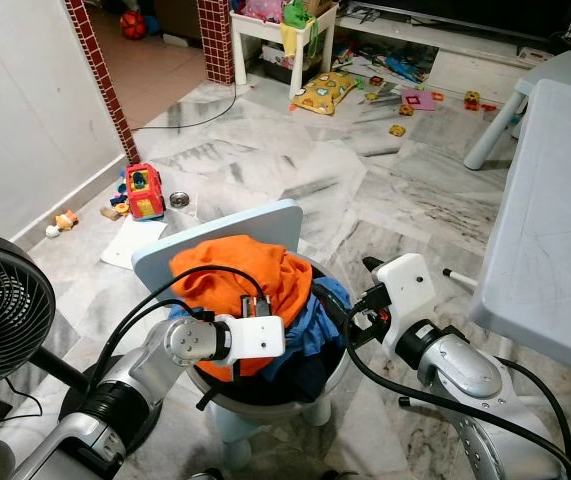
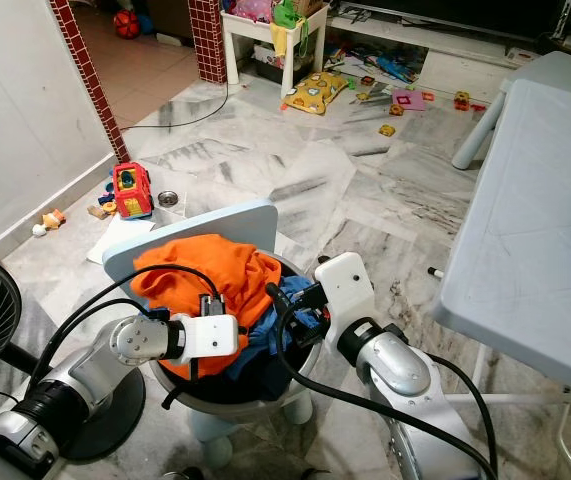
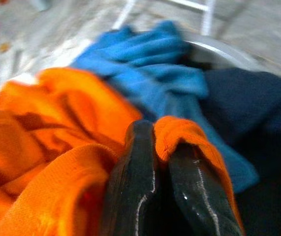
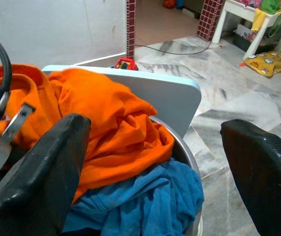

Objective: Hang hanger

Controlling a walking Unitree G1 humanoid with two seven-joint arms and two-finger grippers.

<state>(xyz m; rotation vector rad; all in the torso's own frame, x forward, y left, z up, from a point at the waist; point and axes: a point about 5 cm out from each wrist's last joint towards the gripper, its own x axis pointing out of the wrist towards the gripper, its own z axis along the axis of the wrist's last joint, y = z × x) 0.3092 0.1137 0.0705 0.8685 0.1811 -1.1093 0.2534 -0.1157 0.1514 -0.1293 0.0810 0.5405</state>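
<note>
Left gripper [image 3: 155, 162] fingers clenched on a fold of crumpled orange cloth garment [image 1: 233, 275], heaped in round grey metal basin [image 4: 183, 150]. Right gripper [image 4: 155, 162] fingers spread wide, just beside blue cloth [image 4: 150, 201]. No hanger visible; left arm nearer the pile.

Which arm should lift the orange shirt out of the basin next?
Left, likely. The left gripper is already shut on a fold of the orange shirt. The right gripper hangs open beside the basin, over the blue cloth, holding nothing.
</note>
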